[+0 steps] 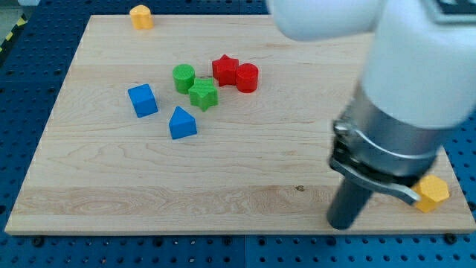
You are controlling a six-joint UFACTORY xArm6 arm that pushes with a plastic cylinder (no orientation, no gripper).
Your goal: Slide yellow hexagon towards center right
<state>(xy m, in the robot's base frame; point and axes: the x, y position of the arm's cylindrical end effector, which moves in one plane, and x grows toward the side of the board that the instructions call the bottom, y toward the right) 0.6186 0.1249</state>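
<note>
The yellow hexagon point(433, 192) sits at the view's bottom right corner of the board point(245, 186), just right of my tip point(343, 224). I have no claw, only a rod. The block looks small, hard and light, so I think pushing its lower side would slide it up easily.

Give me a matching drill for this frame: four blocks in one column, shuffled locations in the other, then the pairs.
Blocks:
1. yellow hexagon
2. blue cube
3. red cylinder
4. orange block

Locations:
A. at the board's top edge, toward the view's left
B. touching the red star, on its right
C. at the board's right edge near the view's bottom, beside the arm
D. leftmost of the central cluster, up-left of the blue triangular block

Pairs: 1-C, 2-D, 3-B, 4-A

My tip rests on the board left of the yellow hexagon.
</note>
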